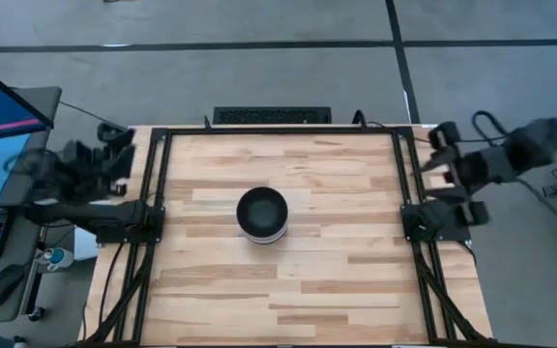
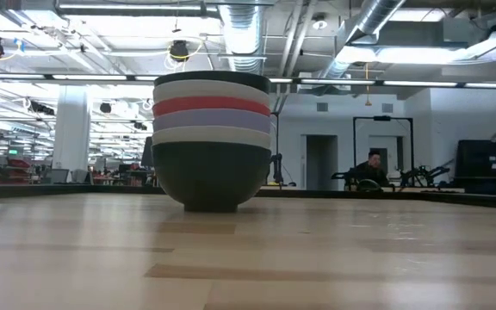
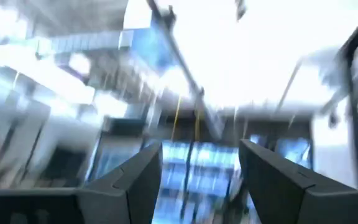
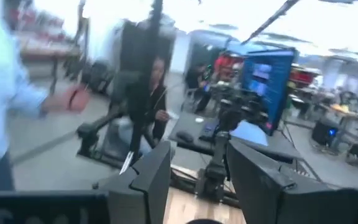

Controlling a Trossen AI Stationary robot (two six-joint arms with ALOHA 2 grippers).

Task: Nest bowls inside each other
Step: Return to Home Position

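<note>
Nearest to us, our left gripper (image 3: 199,149) holds its jaws spread with nothing between them, only the blurred room showing through the gap; our right gripper (image 4: 197,146) has its jaws parted likewise, and empty. Neither pair is around or touching the bowls (image 2: 212,129) — the stack stands on the wooden table (image 1: 337,280) between the two grippers, well apart from both, with each gripper off at its own side edge. All six are nested in one upright stack: a black bowl (image 2: 212,176) at the bottom, then the rims of a white bowl (image 2: 212,136), a light blue bowl (image 2: 212,119), a red bowl (image 2: 212,105), a second white bowl (image 2: 212,90) and, uppermost, a top black bowl (image 1: 262,208). Beyond the right jaws we see a person's light sleeve (image 4: 8,93) and a blue monitor (image 4: 269,81); far behind the stack — across the room — a seated person (image 2: 370,168).
</note>
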